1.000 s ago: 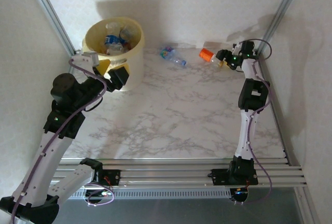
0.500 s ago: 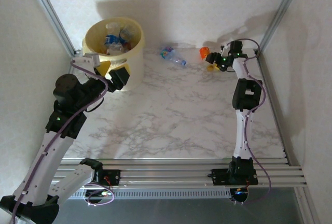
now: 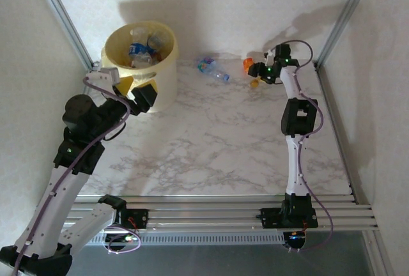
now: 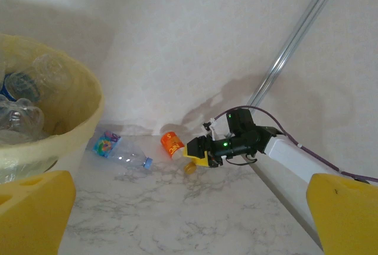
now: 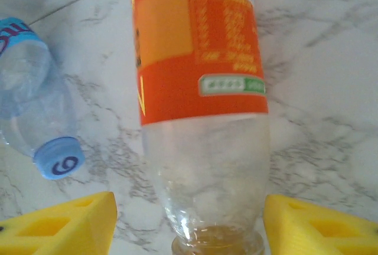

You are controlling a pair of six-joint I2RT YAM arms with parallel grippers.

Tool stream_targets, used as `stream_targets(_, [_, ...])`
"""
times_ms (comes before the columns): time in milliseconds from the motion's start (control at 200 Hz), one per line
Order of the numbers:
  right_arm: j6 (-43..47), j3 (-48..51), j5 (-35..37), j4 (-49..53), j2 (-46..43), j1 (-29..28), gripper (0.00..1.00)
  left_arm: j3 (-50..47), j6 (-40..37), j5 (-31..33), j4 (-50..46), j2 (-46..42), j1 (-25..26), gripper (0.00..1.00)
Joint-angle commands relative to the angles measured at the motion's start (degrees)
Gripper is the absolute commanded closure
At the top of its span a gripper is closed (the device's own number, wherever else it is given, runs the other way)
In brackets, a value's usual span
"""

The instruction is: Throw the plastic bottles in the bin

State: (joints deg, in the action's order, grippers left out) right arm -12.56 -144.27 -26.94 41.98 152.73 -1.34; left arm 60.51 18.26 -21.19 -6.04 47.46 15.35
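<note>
**Right jaws straddle the orange-label bottle; two bottles lie on the table**

The right gripper (image 5: 189, 222) has its two yellow fingers (image 5: 65, 222) set either side of the neck end of the orange-label bottle (image 5: 198, 60). A gap shows on one side. On the other the finger looks to be at the bottle's edge, though contact is hard to judge.

The left gripper (image 4: 189, 213) stands wide apart and holds nothing.

Two bottles lie on the marble table (image 3: 211, 142) near the back wall: the orange-label one and, just beside it, a clear blue-cap bottle (image 5: 35, 101) with a colourful label.

The right wrist view gives the barcode and the "9" on the blue cap. The top view shows one bin (image 3: 167, 65) in the far left corner, with the left gripper (image 3: 137, 94) against its near side.

The crushed bottles inside (image 3: 144, 49) overlap too much to count.
</note>
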Motion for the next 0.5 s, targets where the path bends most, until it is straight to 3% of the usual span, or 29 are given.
stream_targets(0, [0.8, -0.5, 2.9, 3.6, 0.7, -0.9, 0.39, -0.4, -0.2, 0.6, -0.4, -1.2, 0.6, 0.0])
stream_targets(320, [1.0, -1.6, 3.8, 4.7, 1.1, -2.2, 0.39, -0.6, -0.1, 0.8, -0.8, -1.9, 0.6, 0.0])
stream_targets(495, [0.7, -2.3, 3.8, 4.6, 1.4, -4.7, 0.29, -0.4, -0.1, 1.0, -1.2, -2.2, 0.6, 0.0])
